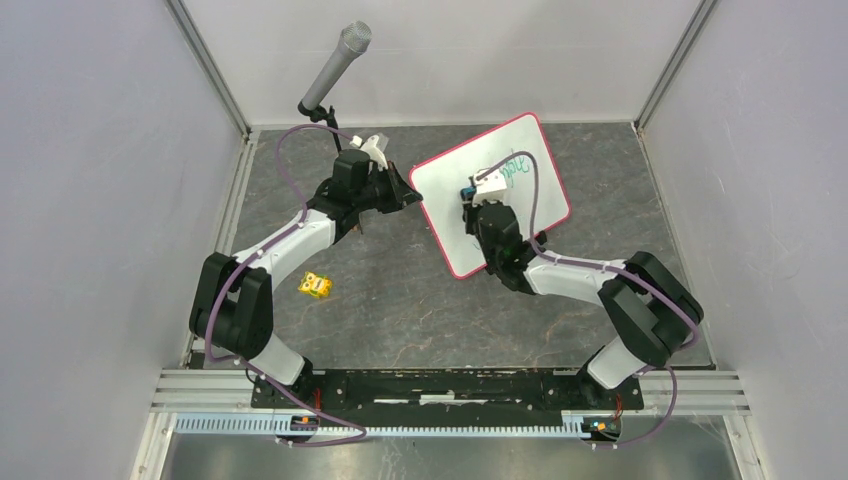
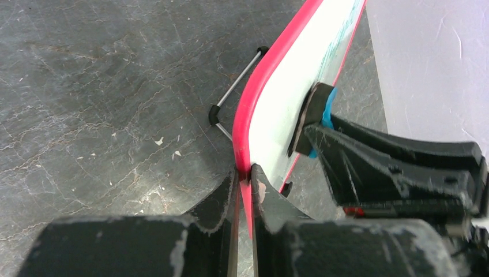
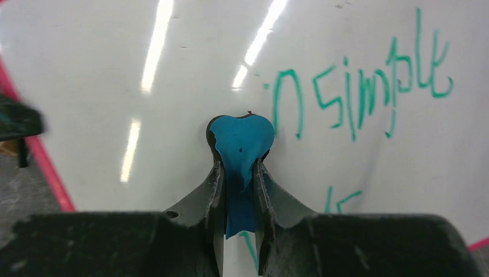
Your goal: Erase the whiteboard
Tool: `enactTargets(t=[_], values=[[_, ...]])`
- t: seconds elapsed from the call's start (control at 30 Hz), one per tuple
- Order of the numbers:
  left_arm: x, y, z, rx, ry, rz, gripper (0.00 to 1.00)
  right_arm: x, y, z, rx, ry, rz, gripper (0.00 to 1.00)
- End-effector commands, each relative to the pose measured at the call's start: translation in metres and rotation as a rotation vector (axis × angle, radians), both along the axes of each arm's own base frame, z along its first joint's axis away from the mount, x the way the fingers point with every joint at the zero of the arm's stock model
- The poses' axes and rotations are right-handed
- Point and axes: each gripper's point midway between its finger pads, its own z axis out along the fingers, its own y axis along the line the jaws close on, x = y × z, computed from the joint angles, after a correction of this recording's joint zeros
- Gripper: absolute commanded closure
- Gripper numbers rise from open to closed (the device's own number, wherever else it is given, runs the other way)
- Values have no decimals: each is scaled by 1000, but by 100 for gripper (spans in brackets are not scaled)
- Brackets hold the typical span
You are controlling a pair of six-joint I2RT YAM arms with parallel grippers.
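The whiteboard (image 1: 445,190), white with a pink-red frame, stands tilted up off the table in the middle. My left gripper (image 1: 412,197) is shut on the whiteboard's left edge; the left wrist view shows the red frame (image 2: 249,109) pinched between the fingers. My right gripper (image 1: 478,192) is shut on a blue eraser (image 3: 240,144), which presses against the board's face (image 3: 144,86). Green handwriting (image 3: 360,86) lies just right of the eraser, with more green marks (image 3: 340,199) below. The board's black foot and wire stand (image 2: 233,86) show behind it.
A yellow cube (image 1: 316,285) lies on the dark table left of centre. A microphone (image 1: 335,65) leans at the back left. Grey walls enclose the table on three sides.
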Motion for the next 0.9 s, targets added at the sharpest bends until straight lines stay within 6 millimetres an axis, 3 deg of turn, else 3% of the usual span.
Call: enactTargets(t=[0.0, 0.13, 0.23, 0.4, 0.5, 0.63, 0.77, 0.87], values=[[-1, -14, 40, -35, -111, -64, 94, -12, -76, -65, -20, 193, -255, 83], [-2, -14, 42, -41, -111, -65, 94, -17, -120, -95, 91, 302, -410, 83], [-2, -13, 45, -41, -119, -63, 94, -22, -141, -109, 175, 350, -464, 83], [-3, -13, 46, -46, -121, -64, 94, -25, -156, -116, 255, 364, -476, 82], [-4, -15, 45, -50, -117, -69, 94, -20, -145, -115, 243, 372, -419, 82], [-4, -15, 46, -51, -119, -68, 94, -17, -118, -90, 203, 287, -314, 83], [-3, -15, 45, -49, -116, -67, 94, -22, -76, -55, 163, 170, -201, 83], [-3, -15, 45, -51, -115, -69, 94, -26, -40, -41, 157, 129, -103, 83]])
